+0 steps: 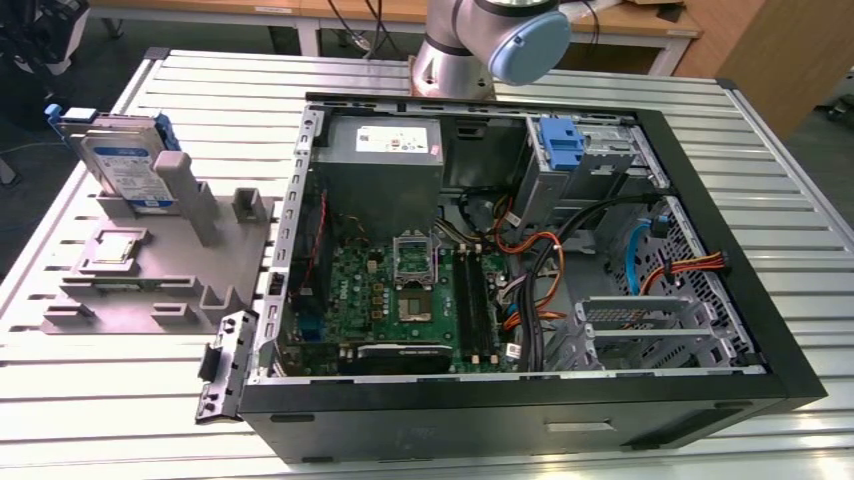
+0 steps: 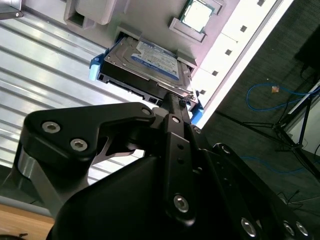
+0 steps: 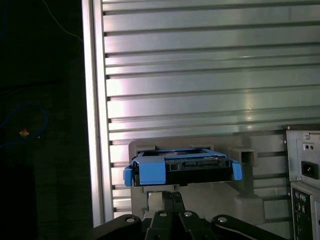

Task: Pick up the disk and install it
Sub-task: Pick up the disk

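With jaws pressed together, apart from the disk point(image 1: 130, 168) propped on edge in the grey holder point(image 1: 160, 290) on the bench point(image 1: 200, 75), liable to butt its blue carrier frame point(image 3: 150, 172) and topple it rather than straddle it.

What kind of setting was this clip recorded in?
Probably a robotics lab bench set up for computer assembly: an open desktop computer case lies on a slatted aluminium table, a grey fixture beside it holds the disk, and a robot arm stands next to the case.
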Action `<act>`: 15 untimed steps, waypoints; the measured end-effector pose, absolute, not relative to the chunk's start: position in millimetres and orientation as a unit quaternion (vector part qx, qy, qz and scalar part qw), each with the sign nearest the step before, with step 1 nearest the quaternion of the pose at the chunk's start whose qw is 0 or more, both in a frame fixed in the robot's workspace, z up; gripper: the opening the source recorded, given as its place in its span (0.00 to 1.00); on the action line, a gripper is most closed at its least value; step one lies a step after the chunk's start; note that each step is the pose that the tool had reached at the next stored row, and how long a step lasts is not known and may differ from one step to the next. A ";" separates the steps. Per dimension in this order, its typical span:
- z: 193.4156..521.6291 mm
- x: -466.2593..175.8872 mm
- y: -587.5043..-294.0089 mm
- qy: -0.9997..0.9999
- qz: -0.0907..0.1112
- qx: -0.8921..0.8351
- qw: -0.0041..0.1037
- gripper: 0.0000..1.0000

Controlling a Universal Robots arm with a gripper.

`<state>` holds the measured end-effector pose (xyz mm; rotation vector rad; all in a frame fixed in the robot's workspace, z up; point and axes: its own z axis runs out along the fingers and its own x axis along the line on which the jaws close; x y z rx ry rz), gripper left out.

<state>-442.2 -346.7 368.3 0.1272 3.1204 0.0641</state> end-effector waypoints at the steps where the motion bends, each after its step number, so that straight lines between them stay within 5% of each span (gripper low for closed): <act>1: 368.3 -442.2 -346.7 0.999 0.021 0.041 0.009 0.10; 15: 368.1 -442.2 -346.7 1.000 0.021 0.015 0.008 0.10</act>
